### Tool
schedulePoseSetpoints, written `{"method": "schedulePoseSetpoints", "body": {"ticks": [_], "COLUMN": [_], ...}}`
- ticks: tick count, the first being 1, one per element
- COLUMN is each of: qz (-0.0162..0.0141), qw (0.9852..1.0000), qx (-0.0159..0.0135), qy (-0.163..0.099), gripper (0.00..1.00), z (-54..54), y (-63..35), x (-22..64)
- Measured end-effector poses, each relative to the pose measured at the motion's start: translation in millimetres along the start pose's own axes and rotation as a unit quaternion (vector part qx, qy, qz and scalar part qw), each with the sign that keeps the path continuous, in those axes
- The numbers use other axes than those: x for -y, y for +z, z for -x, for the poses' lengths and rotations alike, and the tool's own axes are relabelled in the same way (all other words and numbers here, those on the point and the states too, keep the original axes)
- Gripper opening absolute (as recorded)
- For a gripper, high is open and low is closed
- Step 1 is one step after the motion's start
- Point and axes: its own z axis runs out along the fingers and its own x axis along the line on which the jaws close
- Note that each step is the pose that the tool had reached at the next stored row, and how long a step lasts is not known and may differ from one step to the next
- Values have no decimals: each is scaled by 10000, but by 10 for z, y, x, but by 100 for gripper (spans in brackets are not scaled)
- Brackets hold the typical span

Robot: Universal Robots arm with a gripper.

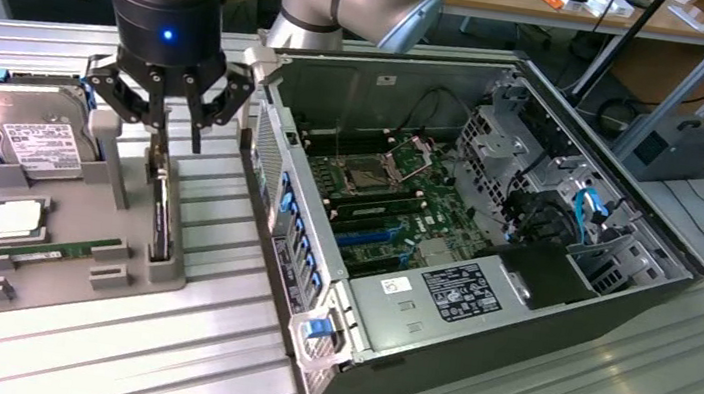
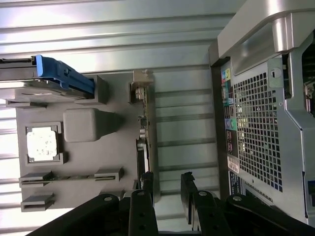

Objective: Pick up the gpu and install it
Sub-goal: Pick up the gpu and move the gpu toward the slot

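Note:
The gpu [image 1: 163,219] is a thin dark card standing on edge in a slot along the exterior view's right side of the grey holder [image 1: 69,208]. Its pale metal bracket is at the far end. My gripper [image 1: 178,135] hangs open just above the near part of the card, holding nothing. From the wrist camera the gpu [image 2: 144,123] appears edge-on, running away from my gripper [image 2: 166,179]. One of my fingertips [image 2: 147,178] lines up with the near end of the card; the other is off toward the computer case.
The holder also carries a silver hard drive [image 1: 33,143] in a blue frame, a square processor [image 1: 16,216] and a green memory stick [image 1: 50,251]. An open computer case [image 1: 610,289] with its motherboard [image 1: 386,201] exposed lies close beside the holder, on the ribbed metal table [image 1: 103,358].

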Motion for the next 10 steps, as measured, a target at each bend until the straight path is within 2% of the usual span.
{"method": "schedulePoseSetpoints", "body": {"ticks": [10], "qz": [0], "qw": [10000], "qx": [0], "qy": [0], "gripper": [36], "z": [-1], "y": [52], "x": [2]}}
